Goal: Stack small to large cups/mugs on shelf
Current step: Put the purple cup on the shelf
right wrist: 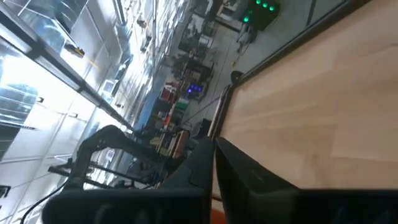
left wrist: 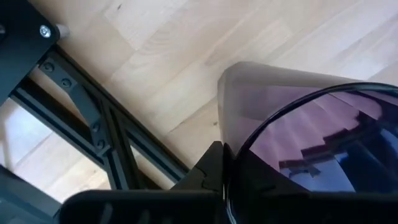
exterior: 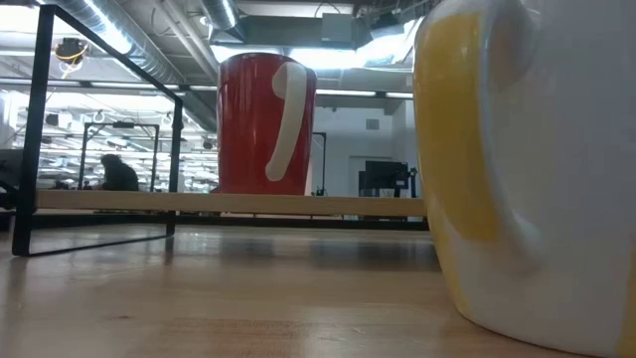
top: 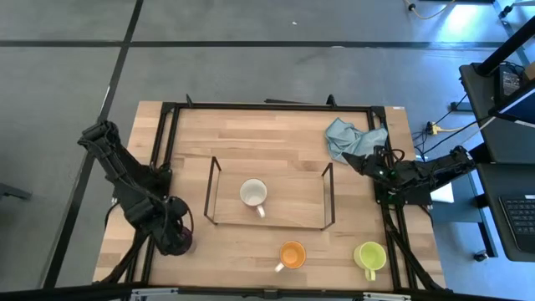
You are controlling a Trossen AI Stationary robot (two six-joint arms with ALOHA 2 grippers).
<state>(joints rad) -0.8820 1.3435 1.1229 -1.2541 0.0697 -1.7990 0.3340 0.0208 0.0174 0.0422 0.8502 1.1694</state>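
Left gripper (top: 177, 241) at the table's near-left corner, fingers clamped over the purple cup's (left wrist: 298, 137) rim. Cup judged rigid, light, slick; a rim pinch suits it. Red mug (top: 253, 194) occupies shelf (top: 212, 180). Right gripper (top: 368, 161) waits far-right; fingers shut.

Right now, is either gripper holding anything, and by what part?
Left gripper is at the purple cup, holding it by its rim. Right gripper holds nothing visible.

Red mug (top: 253, 193) upright on shelf (top: 269, 194); orange mug (top: 292, 254), yellow-green mug (top: 369, 256) (near edge).
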